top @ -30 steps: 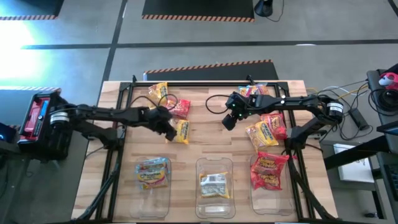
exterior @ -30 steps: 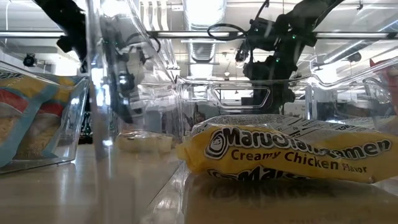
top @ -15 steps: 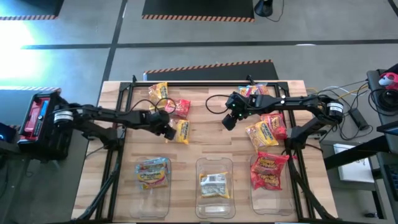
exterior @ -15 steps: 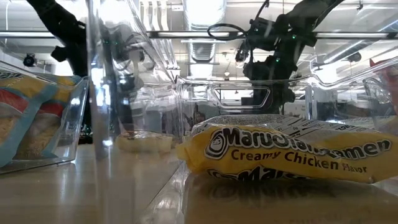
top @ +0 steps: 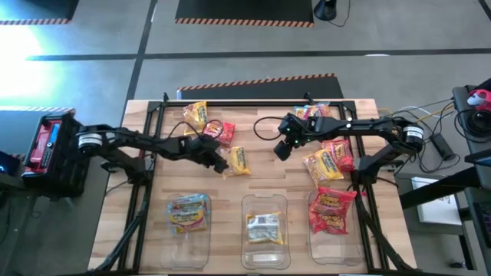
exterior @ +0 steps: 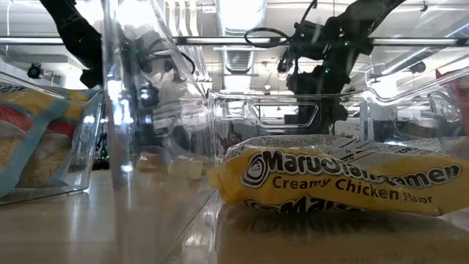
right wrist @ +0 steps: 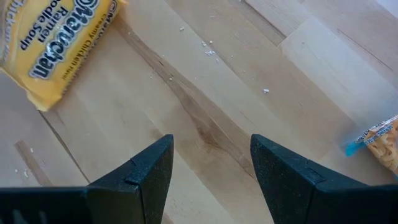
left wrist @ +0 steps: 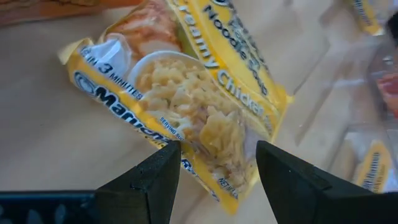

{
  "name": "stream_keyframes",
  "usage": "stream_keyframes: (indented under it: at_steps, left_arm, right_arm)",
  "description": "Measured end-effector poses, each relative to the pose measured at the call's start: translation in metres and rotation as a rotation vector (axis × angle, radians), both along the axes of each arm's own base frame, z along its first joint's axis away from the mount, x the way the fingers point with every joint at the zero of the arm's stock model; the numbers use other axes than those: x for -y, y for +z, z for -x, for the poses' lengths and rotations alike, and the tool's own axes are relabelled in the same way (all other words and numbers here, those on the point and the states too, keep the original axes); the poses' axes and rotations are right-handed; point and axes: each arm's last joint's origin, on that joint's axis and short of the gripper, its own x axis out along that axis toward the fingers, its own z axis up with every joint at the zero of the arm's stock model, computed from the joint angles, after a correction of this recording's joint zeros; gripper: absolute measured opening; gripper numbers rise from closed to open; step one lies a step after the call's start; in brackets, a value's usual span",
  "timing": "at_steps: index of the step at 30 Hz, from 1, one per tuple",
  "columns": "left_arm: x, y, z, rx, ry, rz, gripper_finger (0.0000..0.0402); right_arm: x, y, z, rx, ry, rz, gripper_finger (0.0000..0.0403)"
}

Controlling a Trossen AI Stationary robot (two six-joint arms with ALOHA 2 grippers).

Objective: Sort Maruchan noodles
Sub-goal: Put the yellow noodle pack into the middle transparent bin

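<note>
Looking past your left gripper [left wrist: 214, 163], its spread fingers straddle the yellow Creamy Chicken packet's [left wrist: 193, 99] edge; your right gripper [right wrist: 208, 163] hangs open-fingered over bare table [right wrist: 249, 74].

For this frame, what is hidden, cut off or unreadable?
- Low view: left tool hidden behind the glare of a clear bin wall.
- Left wrist view: yellow packet cut off by the frame edge.
- High view: labels on the right-hand packets too small to read.
</note>
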Motion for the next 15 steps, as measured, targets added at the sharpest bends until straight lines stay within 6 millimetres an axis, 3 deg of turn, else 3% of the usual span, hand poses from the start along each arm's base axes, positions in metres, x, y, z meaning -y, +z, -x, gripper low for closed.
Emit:
stream_keyframes:
  at_steps: [6,15]
  left_arm:
    - [-0.0002,0.0047,0.0006,-0.002,0.01,0.003,0.0193]
    - [-0.0042,0.0039,0.0022,-0.028,0.167,-0.037,0.0193]
  right_arm:
    - [0.0001,0.0001,-0.0002,0.002,0.0,0.001,0.0203]
    - [0.0003,0.0005,-0.0008,0.01,0.0,0.004,0.0203]
